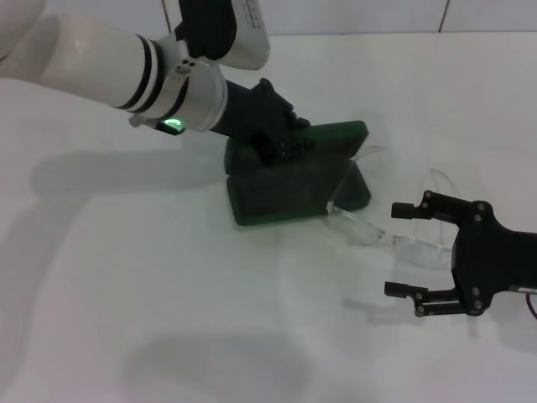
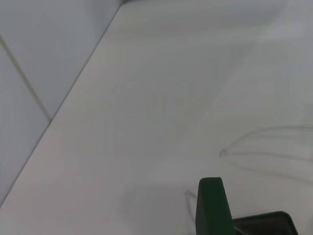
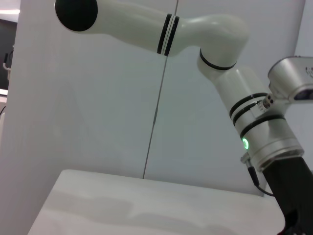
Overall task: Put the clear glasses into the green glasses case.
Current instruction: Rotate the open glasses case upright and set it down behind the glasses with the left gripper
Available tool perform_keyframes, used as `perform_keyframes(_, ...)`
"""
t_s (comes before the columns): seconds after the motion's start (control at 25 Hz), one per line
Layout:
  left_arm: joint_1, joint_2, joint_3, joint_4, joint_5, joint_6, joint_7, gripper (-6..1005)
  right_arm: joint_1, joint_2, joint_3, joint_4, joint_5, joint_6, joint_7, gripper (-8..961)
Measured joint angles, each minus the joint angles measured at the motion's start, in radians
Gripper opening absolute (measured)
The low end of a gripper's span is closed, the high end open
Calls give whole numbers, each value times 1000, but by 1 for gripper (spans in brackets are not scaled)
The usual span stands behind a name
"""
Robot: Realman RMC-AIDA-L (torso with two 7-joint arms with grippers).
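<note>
Dark green hard clamshell case (image 1: 295, 176) open, left gripper (image 1: 281, 143) on it, fingers unreadable; transparent plastic glasses (image 1: 394, 239) outside on white table (image 1: 168, 294), right gripper (image 1: 411, 252) spread beside.

The green glasses case (image 1: 295, 178) is sitting open in front of me, its lid standing up and its dark lining showing. The clear glasses (image 1: 394, 239) are lying on the table to its right, one thin temple arm leaning against the case's right edge
</note>
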Motion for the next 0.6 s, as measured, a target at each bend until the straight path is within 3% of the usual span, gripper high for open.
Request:
perform_keyframes(0.24, -2, 0, 6, 0, -42, 20, 49, 206, 0, -8, 0, 0, -2, 2, -3, 843)
perform_keyframes(0.6, -3, -2, 51, -1, -41, -15, 47, 280, -5, -3, 1, 0, -14, 3, -27, 842)
